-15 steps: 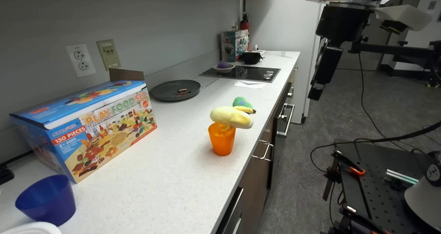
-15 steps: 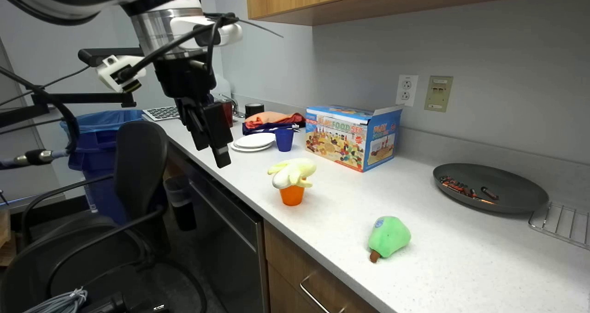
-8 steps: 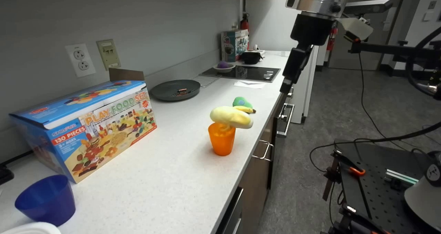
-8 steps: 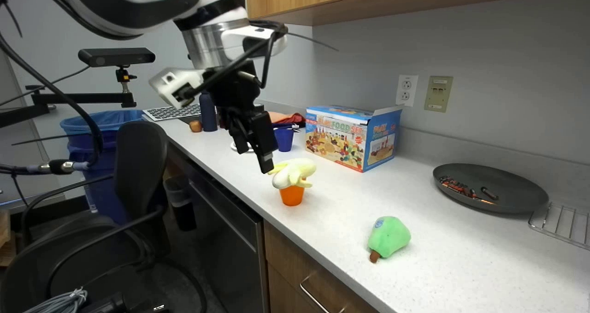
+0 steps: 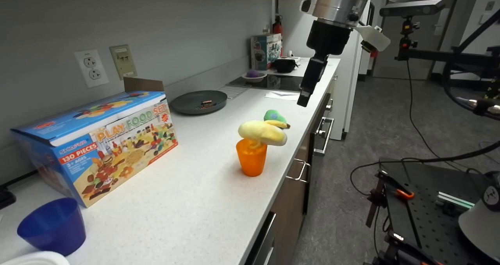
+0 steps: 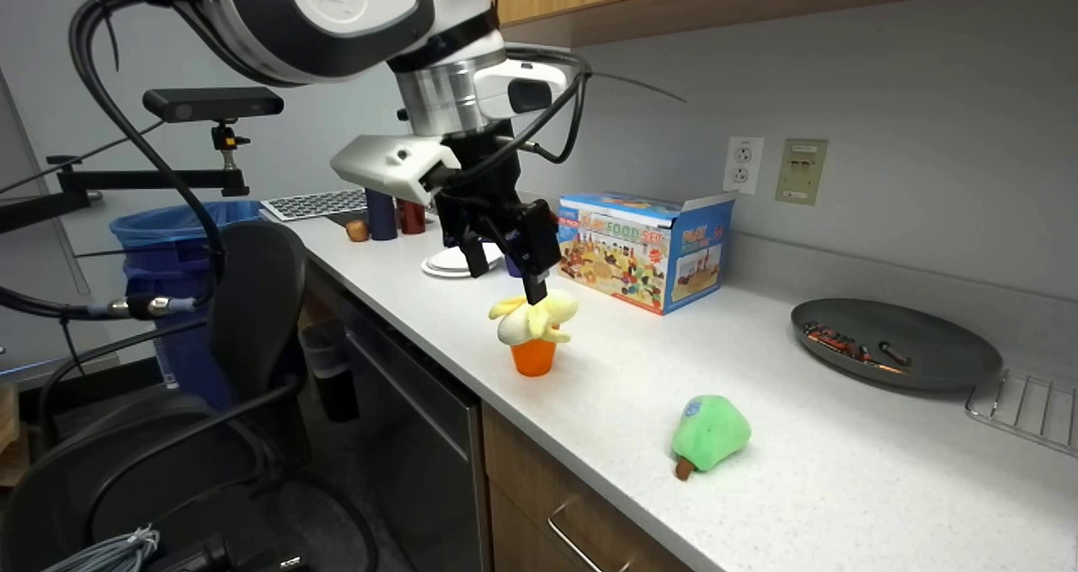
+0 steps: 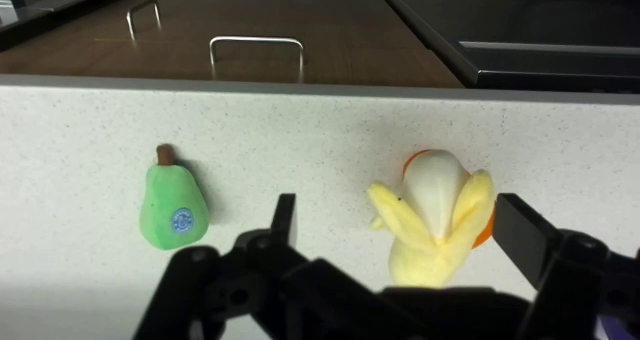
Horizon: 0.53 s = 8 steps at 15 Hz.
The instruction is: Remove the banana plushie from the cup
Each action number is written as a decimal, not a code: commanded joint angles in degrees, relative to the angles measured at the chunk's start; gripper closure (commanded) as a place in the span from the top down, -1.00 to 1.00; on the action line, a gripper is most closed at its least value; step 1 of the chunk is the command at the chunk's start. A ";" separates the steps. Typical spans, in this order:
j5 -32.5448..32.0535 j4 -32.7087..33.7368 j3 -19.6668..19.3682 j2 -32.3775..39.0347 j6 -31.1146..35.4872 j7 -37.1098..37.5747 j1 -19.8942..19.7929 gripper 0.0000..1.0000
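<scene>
Arm: extends from left in an exterior view | gripper: tilted, pointing down | fingers: spread wide apart

"Where's the banana?"

"On top of the orange cup, spreading out past it. The cup stands upright near the edge of the table."

"And the hand?"

"Higher up, angled down, with its fingers apart. From this side, one fingertip covers a bit of the banana's top."

"What about the green pear?"

"It's lying closer to us, its brown stem toward the same edge."

"Anything farther back?"

"A blue play food box near the wall, and white plates beyond the hand. Off right, a dark pan holds what look like batteries, next to a wire rack."
</scene>
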 commanded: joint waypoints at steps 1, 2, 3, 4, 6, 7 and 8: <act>2.74 2.55 -2.36 4.52 1.81 -4.97 3.07 1.00; 4.01 2.98 -2.70 5.75 2.36 -5.44 3.76 1.00; 5.30 3.41 -2.89 6.95 2.92 -5.79 4.39 1.00; 6.39 3.86 -2.86 8.08 3.58 -5.97 4.90 1.00; 8.38 4.68 -2.46 10.21 5.14 -6.19 5.77 1.00; 8.55 5.03 -1.94 11.30 6.18 -5.87 5.90 1.00; 8.70 5.40 -1.54 12.31 7.23 -5.54 6.13 1.00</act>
